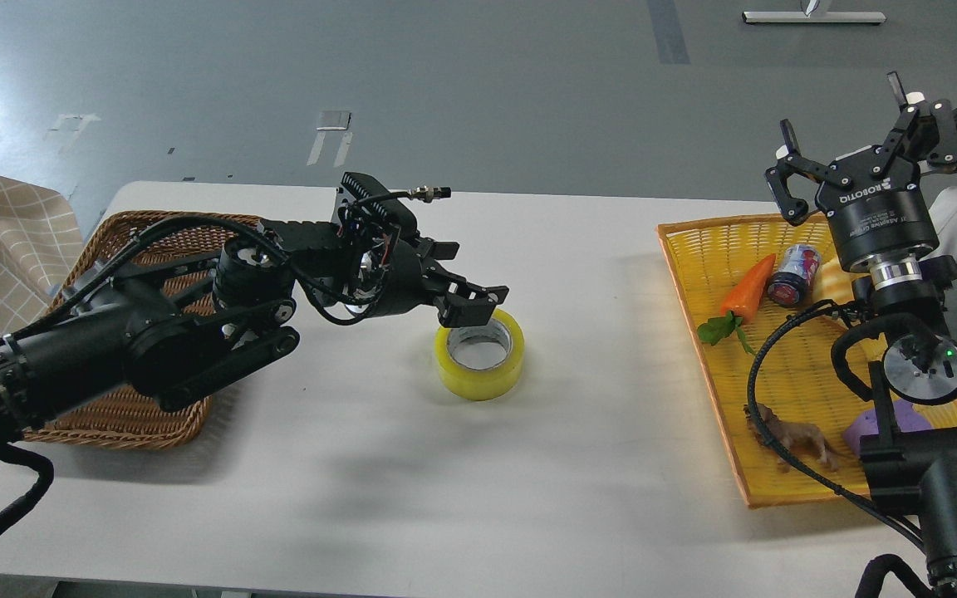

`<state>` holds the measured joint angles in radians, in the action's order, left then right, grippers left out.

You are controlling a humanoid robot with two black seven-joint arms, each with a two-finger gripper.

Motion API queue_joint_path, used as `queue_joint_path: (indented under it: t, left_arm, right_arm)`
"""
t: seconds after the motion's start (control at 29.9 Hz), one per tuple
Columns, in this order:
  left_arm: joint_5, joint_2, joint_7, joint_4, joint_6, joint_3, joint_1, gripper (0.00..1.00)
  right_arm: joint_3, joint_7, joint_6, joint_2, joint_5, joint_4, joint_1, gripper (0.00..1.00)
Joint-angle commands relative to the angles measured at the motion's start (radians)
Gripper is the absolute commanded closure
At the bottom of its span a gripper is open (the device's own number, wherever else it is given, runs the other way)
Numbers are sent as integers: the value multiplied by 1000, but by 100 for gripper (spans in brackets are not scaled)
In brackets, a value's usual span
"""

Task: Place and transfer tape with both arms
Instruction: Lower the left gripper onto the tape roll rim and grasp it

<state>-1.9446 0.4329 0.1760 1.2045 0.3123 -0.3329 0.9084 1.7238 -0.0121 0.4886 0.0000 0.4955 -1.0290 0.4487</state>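
— Tape (479,355) lay flat mid-table (362,465), didn't it?
— Yes, with the left hand (472,309) at its far-left rim; grip unclear.
— And the right hand (848,141)?
— Raised above the yellow tray (777,490), fingers (788,141) spread apart, empty.

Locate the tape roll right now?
In the head view the tape lies flat on the white table near its centre, between the brown wicker basket and the yellow tray, with the left gripper at its rim.

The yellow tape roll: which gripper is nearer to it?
Left. The left gripper is at the tape roll, at its upper rim; the right gripper is raised, open, far off above the yellow tray.
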Motion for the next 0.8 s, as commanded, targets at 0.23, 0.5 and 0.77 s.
queue_joint_path:
  t: [0.23, 0.5, 0.77]
  left_arm:
    - [3, -8, 2, 7, -1, -3, -3, 2]
    - [1, -10, 0, 17, 4, 0, 1, 2]
    - [-11, -8, -4, 6, 8, 3, 3, 2]
  right_arm:
    - [0, 0, 0, 0, 0, 1, -2, 0]
    - [0, 0, 0, 0, 0, 1, -2, 0]
    - [0, 0, 0, 0, 0, 3, -2, 0]
